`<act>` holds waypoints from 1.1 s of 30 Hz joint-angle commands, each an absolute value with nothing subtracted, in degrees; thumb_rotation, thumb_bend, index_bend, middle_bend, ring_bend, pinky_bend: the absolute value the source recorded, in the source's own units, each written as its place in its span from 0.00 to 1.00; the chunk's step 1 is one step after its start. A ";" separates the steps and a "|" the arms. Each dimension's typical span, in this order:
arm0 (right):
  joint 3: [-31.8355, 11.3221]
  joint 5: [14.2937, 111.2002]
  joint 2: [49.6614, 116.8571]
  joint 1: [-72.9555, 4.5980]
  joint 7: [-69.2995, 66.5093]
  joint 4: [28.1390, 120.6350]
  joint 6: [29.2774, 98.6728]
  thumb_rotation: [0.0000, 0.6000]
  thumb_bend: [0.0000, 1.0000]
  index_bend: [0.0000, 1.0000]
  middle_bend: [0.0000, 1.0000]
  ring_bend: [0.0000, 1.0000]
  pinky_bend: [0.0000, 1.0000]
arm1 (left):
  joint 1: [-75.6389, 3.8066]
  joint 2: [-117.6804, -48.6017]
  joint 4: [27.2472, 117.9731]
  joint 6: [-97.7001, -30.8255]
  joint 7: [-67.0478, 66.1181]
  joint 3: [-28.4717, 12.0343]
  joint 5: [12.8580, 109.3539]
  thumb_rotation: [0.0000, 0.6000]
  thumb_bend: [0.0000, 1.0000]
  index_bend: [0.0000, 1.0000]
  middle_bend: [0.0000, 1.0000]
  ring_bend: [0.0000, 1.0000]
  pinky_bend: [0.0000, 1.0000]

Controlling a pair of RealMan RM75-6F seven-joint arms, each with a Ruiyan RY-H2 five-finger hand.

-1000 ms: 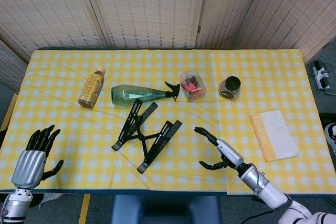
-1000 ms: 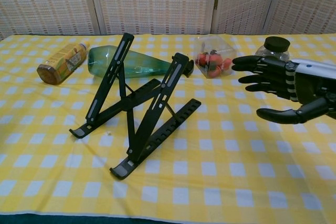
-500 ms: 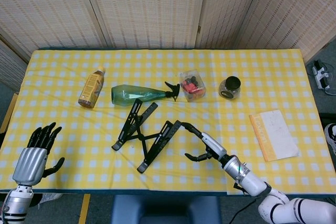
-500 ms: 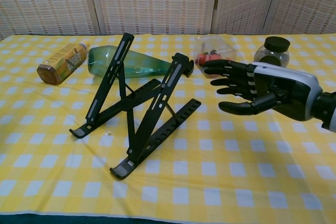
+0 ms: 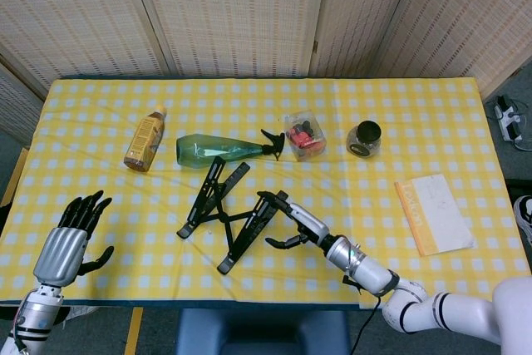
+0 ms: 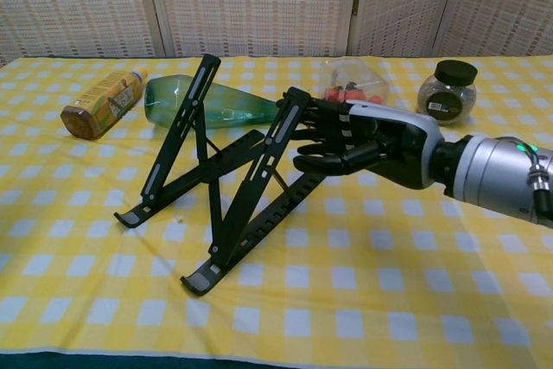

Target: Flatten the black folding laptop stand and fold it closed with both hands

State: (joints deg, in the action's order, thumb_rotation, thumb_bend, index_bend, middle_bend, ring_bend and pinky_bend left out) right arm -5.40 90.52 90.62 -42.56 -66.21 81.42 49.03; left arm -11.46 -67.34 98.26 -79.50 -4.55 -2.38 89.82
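The black folding laptop stand (image 5: 249, 234) stands propped open in the middle of the yellow checked table, with its two rails raised (image 6: 257, 179). My right hand (image 5: 306, 224) has its fingers spread and sits just right of the stand. Its fingertips (image 6: 298, 118) are at the top end of the right rail; I cannot tell whether they touch it. It holds nothing. My left hand (image 5: 71, 237) hovers by the front left table edge with fingers apart, far from the stand. The chest view does not show it.
Behind the stand lie a brown tea bottle (image 5: 145, 139) and a green plastic bottle (image 5: 218, 150). A clear box with red pieces (image 5: 304, 135) and a black-lidded jar (image 5: 364, 138) stand further right. An orange-edged booklet (image 5: 432, 214) lies at the right.
My right hand has swept left from the open table to the top of the stand's right rail. The left hand has shifted slightly right and up. The stand has not moved.
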 commanded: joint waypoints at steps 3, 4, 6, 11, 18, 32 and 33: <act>-5.33 91.69 91.31 -43.60 -66.81 81.49 50.27 1.00 0.37 0.00 0.00 0.00 0.00 | -15.09 -67.96 96.31 -75.21 2.55 -3.03 90.56 1.00 0.35 0.05 0.03 0.02 0.00; -5.16 91.94 91.34 -43.72 -66.86 81.74 50.69 1.00 0.37 0.00 0.00 0.00 0.00 | -16.05 -67.99 95.85 -74.13 4.25 -3.21 90.76 1.00 0.34 0.05 0.03 0.02 0.00; -4.63 92.83 91.18 -44.00 -66.85 82.44 51.41 1.00 0.37 0.00 0.00 0.00 0.00 | -17.53 -68.08 95.20 -72.49 6.49 -3.42 91.03 1.00 0.33 0.04 0.03 0.02 0.00; -3.45 95.33 90.40 -44.61 -66.08 84.70 53.72 1.00 0.37 0.00 0.00 0.00 0.00 | -21.20 -68.63 93.63 -67.62 14.84 -3.70 90.71 1.00 0.28 0.03 0.03 0.02 0.00; -2.21 97.35 88.90 -46.31 -61.11 90.61 54.19 1.00 0.37 0.00 0.00 0.00 0.00 | -26.93 -69.97 89.35 -60.57 29.25 -3.96 90.57 1.00 0.26 0.00 0.03 0.02 0.00; -0.63 94.87 89.83 -47.33 -56.25 93.75 53.14 1.00 0.37 0.00 0.00 0.00 0.00 | -32.32 -74.08 84.23 -55.83 39.76 -2.48 91.04 1.00 0.26 0.00 0.03 0.02 0.00; -0.75 94.33 90.35 -47.42 -56.28 93.30 52.94 1.00 0.37 0.00 0.00 0.00 0.00 | -32.37 -74.17 84.17 -55.92 39.86 -2.24 91.07 1.00 0.26 0.00 0.03 0.02 0.00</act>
